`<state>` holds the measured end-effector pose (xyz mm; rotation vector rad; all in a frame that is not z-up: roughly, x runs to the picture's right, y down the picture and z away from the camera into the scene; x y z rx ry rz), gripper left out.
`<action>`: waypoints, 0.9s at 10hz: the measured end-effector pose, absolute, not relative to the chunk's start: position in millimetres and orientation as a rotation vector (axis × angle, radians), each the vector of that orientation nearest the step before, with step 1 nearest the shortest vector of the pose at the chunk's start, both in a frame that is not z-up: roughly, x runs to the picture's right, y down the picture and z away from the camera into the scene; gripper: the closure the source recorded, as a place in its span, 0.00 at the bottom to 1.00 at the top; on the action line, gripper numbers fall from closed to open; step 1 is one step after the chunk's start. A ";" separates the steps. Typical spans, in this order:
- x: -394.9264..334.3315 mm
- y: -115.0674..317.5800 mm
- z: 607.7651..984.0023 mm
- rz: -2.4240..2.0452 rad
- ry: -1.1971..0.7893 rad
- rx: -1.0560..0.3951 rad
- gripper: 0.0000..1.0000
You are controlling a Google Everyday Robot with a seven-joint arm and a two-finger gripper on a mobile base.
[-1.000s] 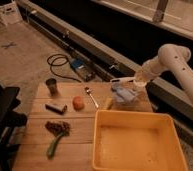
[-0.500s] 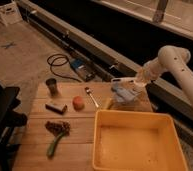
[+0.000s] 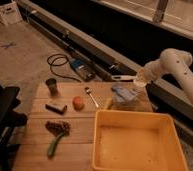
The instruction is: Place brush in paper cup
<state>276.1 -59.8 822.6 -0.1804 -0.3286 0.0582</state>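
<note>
Grips brush (image 3: 121,77) level in clamped tool (image 3: 137,80) above desk's (image 3: 80,136) far edge, presumably for unobstructed carry to paper cup (image 3: 108,103).

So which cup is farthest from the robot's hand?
The dark cup, far left on the table. The paper cup is by the yellow bin, much closer to the gripper at the right edge.

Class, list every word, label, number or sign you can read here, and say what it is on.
None can be read. The white box at top left, the yellow tub and the gripper, above the far right edge of the table, show no legible text.
</note>
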 end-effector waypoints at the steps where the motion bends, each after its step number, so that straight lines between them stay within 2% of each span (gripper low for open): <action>1: 278.1 -64.7 825.0 0.080 -0.329 -0.158 1.00; 4: 291.2 -72.4 834.3 0.151 -0.329 -0.141 1.00; 9: 286.3 -73.5 853.7 0.235 -0.457 -0.165 1.00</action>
